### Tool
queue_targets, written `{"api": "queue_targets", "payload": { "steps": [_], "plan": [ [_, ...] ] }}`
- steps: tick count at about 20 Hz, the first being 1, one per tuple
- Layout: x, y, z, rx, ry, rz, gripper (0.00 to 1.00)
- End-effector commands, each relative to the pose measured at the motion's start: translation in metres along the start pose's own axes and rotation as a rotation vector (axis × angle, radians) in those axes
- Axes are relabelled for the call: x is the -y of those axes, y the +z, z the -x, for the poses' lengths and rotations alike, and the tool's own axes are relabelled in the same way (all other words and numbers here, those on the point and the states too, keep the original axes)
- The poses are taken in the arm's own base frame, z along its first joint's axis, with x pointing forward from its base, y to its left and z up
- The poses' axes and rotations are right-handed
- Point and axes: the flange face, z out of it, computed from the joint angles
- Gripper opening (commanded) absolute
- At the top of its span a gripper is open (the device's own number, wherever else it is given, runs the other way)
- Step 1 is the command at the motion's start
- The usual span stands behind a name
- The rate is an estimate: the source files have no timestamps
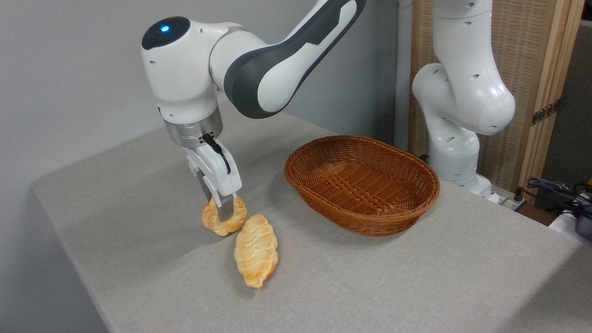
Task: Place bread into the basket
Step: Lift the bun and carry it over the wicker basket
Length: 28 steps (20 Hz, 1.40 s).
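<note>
Near the middle of the table's left half, the tool (221, 208) points straight down from the white and grey arm (277, 69), its two fingers drawn in narrow around the bread (224, 217); one grey fingertip (225, 210) shows flat against the front of the bun, the other is hidden behind it, so the tool appears to grip it, though whether the far finger presses cannot be told for certain. That small roundish golden bun sits directly under and between the fingers, low at the cloth, and whether its underside touches the surface or is raised a little cannot be told. Just beside it, toward the table's front edge and slightly right, lies a longer oval ridged loaf (255, 250), its upper end close to the bun. Well apart to the right, nearer the table's back edge, stands the basket (418, 199), an oval shallow reddish-brown wicker piece with nothing visible inside. A light grey woven cloth covers the table (138, 259), whose left corner juts toward a plain grey wall (69, 69). At the back right corner the arm's white base column (458, 115) rises, in front of a panel of pale woven matting in a wooden frame (532, 69). Dark cables (555, 189) lie beyond the right edge.
</note>
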Motion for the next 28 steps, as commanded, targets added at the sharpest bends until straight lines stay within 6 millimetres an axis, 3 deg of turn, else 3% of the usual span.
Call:
{"api": "queue_targets", "payload": {
  "steps": [1, 6, 9, 15, 21, 24, 26, 28],
  "plan": [
    [0.004, -0.038, 0.008, 0.013, 0.01, 0.004, 0.34],
    [-0.002, -0.083, 0.029, 0.001, -0.004, 0.009, 0.35],
    [-0.013, -0.097, 0.037, 0.01, -0.002, 0.026, 0.36],
    [-0.035, -0.091, 0.058, 0.116, 0.006, 0.138, 0.37],
    [-0.061, -0.06, 0.089, 0.242, 0.016, 0.271, 0.46],
    [-0.069, -0.042, 0.102, 0.285, 0.05, 0.301, 0.66],
    [-0.076, -0.028, 0.106, 0.311, 0.056, 0.321, 0.98],
    [-0.081, -0.018, 0.104, 0.327, 0.066, 0.328, 1.0]
  ]
}}
